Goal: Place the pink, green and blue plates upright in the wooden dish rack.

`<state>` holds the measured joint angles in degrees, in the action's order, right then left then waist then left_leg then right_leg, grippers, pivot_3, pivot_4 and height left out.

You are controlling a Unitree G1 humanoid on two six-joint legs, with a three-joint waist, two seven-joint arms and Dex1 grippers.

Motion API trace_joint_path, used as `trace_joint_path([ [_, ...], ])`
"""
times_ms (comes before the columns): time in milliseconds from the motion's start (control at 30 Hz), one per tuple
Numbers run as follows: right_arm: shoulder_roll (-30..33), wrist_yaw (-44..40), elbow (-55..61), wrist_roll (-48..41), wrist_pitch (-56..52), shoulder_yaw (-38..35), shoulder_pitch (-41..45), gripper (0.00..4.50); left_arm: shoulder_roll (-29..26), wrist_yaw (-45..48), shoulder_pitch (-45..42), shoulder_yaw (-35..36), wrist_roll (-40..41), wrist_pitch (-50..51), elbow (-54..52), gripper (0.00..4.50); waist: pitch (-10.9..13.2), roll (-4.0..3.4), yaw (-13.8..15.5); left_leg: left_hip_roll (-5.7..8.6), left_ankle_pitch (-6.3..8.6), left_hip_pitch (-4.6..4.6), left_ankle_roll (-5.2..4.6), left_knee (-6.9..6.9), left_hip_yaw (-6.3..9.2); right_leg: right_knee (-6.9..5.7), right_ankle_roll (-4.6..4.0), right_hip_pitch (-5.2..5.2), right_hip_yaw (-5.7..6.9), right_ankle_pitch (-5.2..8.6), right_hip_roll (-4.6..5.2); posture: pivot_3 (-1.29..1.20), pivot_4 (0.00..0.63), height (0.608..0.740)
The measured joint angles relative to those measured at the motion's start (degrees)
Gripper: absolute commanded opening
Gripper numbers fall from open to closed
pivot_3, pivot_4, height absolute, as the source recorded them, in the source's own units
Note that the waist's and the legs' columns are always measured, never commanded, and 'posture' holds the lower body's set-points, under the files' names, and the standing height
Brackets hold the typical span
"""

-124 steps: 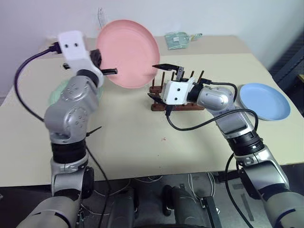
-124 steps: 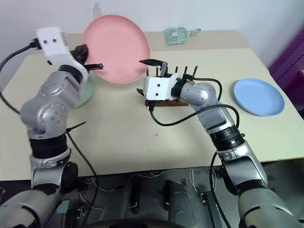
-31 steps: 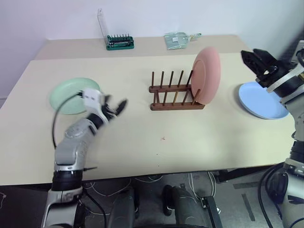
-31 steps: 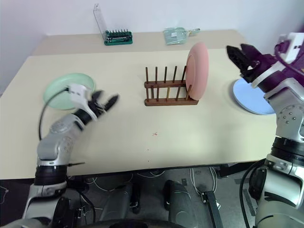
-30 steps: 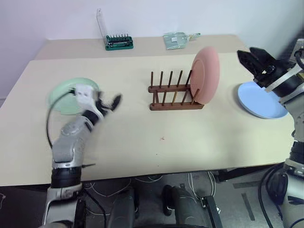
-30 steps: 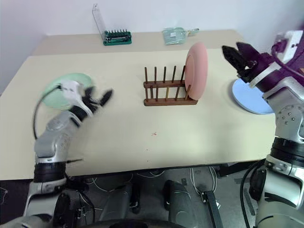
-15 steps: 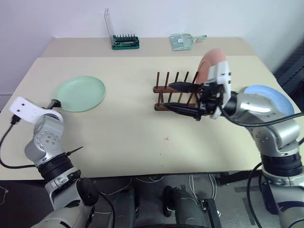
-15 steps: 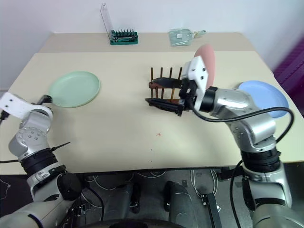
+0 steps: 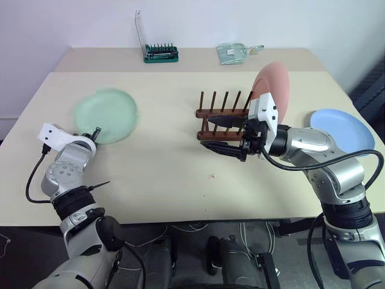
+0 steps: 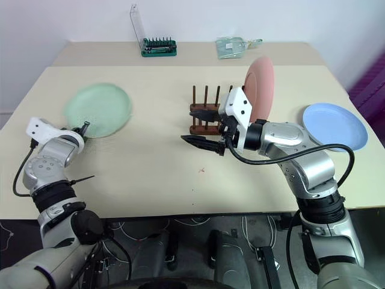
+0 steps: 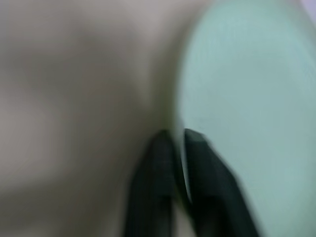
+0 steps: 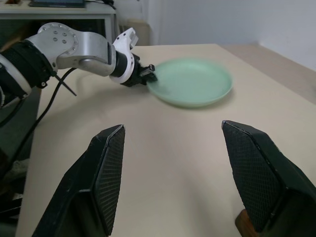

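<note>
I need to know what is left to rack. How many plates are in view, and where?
3. The pink plate stands in the rack; the green plate lies at the left gripper; the blue plate lies right.

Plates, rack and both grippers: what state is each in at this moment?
pink plate: upright in the rack's end slot.
green plate: on the table, near rim pinched by the left gripper.
blue plate: flat on the table, untouched.
wooden dish rack: standing, one slot filled.
left gripper: shut on the green plate's rim.
right gripper: open, empty, in front of the rack.
bit holder: lid up.
</note>
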<state>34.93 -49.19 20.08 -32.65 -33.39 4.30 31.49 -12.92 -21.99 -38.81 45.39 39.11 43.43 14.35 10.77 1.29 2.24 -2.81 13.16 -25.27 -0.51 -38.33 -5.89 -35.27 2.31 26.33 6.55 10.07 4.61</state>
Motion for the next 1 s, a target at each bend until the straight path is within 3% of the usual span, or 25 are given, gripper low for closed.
trace_joint_path([
  [200,-0.21,1.38,-0.35,4.13,1.71,1.10,-0.35,3.19,-0.39,3.57,0.18,-4.10,-0.79,-1.28,0.02,0.07,0.00,0.00,-0.03,0.05,0.00,-0.01,0.00,0.00,-0.03,0.01,0.00,0.02,0.00,0.00,-0.01,0.00,0.150,0.730],
  [333,-0.42,3.02,-6.86,13.52,7.24,5.50,3.87,4.35,-0.10,7.67,0.62,-10.57,-2.61,-4.50,-6.66,0.00,0.02,0.03,-0.10,0.04,-0.01,-0.04,0.02,0.00,-0.06,0.03,-0.03,0.06,0.00,-0.02,-0.02,0.00,0.150,0.730],
  [367,-0.20,3.40,-9.11,17.82,10.98,7.83,5.18,4.43,-0.05,8.41,0.35,-12.92,-3.41,-4.98,-9.68,0.00,0.02,0.03,-0.06,0.05,-0.01,-0.04,0.02,0.01,-0.05,0.03,-0.03,0.06,0.00,-0.01,-0.02,0.00,0.150,0.730],
  [567,-2.62,9.77,-20.26,37.54,31.87,15.93,12.52,4.43,3.47,8.96,-5.54,-25.10,-5.93,-4.05,-19.49,0.00,0.02,0.03,-0.14,0.10,-0.02,-0.06,0.02,0.00,-0.10,0.08,0.00,0.06,-0.02,-0.02,-0.01,0.00,0.150,0.730],
  [867,-4.70,20.26,-36.38,55.25,48.93,19.69,21.49,4.43,9.91,5.34,-11.63,-28.81,-4.07,2.71,-23.32,0.00,0.03,0.03,-0.83,0.09,-0.05,-0.05,0.05,0.02,-0.09,0.06,0.01,0.06,-0.03,-0.01,-0.07,0.00,0.150,0.730],
  [967,-4.71,23.99,-39.50,59.73,51.53,19.96,21.95,3.59,11.14,4.90,-11.63,-28.87,-2.82,4.79,-24.46,0.00,0.03,0.03,-1.00,0.09,-0.05,-0.06,0.05,0.02,-0.07,0.06,0.01,0.06,-0.03,-0.01,-0.07,0.00,0.150,0.730],
  [1000,-4.72,25.15,-40.14,60.94,51.94,19.96,21.95,3.08,11.16,4.87,-11.63,-28.92,-2.62,5.38,-24.68,0.00,0.03,0.03,-1.22,0.09,-0.06,-0.06,0.06,0.02,-0.07,0.05,0.01,0.06,-0.03,-0.01,-0.07,0.00,0.150,0.730],
])
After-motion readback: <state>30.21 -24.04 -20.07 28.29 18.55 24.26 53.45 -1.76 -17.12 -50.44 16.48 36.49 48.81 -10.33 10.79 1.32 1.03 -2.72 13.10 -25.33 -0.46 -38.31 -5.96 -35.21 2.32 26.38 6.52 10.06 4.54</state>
